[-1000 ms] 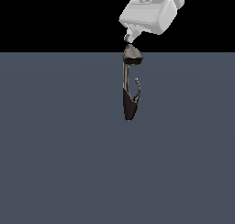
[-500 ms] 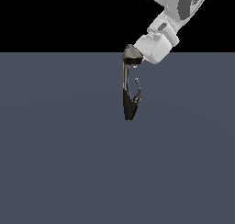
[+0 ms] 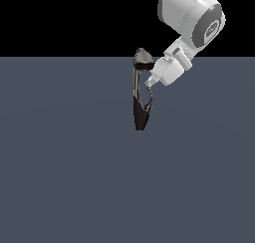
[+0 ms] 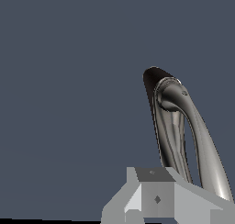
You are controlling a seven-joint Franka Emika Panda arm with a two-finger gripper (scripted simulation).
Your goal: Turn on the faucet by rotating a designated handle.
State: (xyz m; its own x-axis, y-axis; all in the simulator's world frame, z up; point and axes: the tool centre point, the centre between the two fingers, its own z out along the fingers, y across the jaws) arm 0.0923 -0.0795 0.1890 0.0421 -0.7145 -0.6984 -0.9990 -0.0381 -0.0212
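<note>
The faucet [image 3: 137, 87] stands upright in the exterior view, with a dark tapered base, a thin grey stem and a cone-shaped head with a black band. Its thin curved handle [image 3: 150, 101] bows out from the base toward the exterior view's right. My gripper [image 3: 149, 83] reaches in from the upper right, just below the head. Its tips sit close beside the stem at the handle's upper end. The wrist view looks along the shiny metal faucet [image 4: 173, 126] to its dark base, with the gripper [image 4: 146, 204] in front of it. The jaws look shut, with nothing between them.
A flat dark grey-blue floor [image 3: 64, 177] spreads all around the faucet. The white arm [image 3: 191, 18] hangs over the upper right of the exterior view.
The arm has swung from above the faucet's head to the exterior view's right and come down, bringing the gripper tips beside the stem. The faucet and handle look unchanged.
</note>
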